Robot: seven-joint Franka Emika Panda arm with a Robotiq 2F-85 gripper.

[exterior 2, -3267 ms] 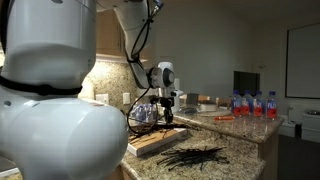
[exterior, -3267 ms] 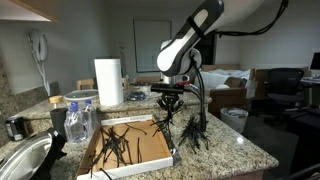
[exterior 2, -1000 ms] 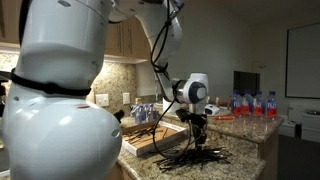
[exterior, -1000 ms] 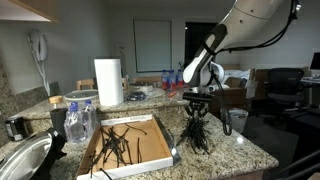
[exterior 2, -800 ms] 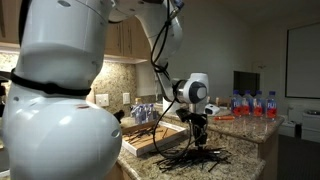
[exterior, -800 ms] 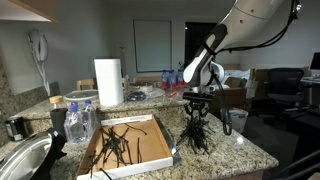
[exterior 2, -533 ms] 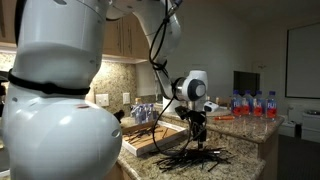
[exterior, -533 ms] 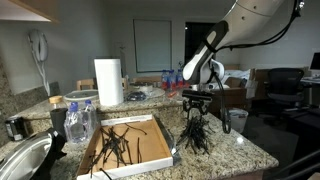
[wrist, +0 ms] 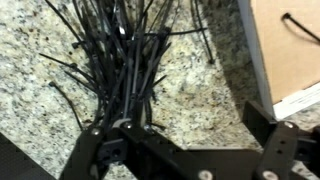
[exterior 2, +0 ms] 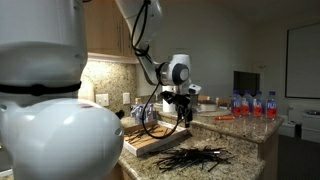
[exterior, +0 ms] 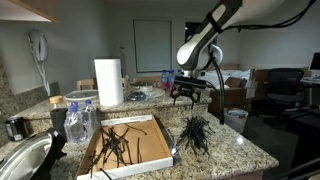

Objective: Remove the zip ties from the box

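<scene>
We saw end effector wide open, empty, above counter; zip ties heaped between box and counter edge; others lay in box.

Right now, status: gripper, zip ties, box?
Gripper open, empty, above zip-tie pile on the counter. More zip ties in the box. Path to box looks open.
</scene>
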